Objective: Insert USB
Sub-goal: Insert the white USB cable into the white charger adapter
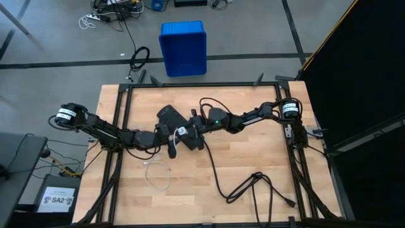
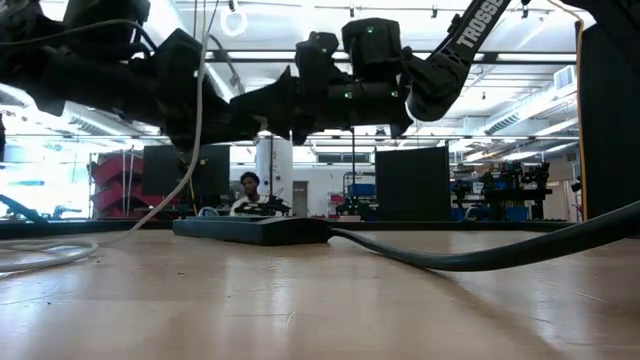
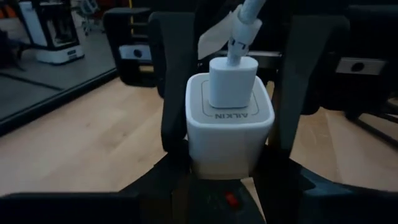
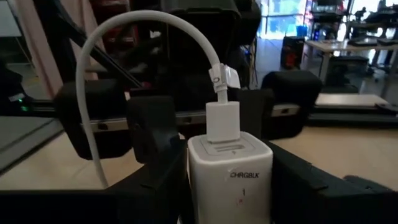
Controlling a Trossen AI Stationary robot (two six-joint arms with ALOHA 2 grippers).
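While the white charger block (image 3: 229, 127) sits clamped between the fingers of the left hand (image 3: 229, 134), raised above the worktop (image 1: 253, 202) beside the black power strip (image 1: 169, 117), the USB plug (image 3: 231, 81) appears seated in its face. The right hand (image 1: 193, 130) meets it from the opposite side; the block is between its fingers too. Risks as judged: if either arm pulls away unevenly, the thin white cable (image 4: 124, 37) could tug the plug askew or drag the block from its grip. Slack cable lies looped on the worktop and may snag.

blue bin (image 1: 183, 47), black power strip (image 2: 250, 229), black cord (image 1: 253, 187)
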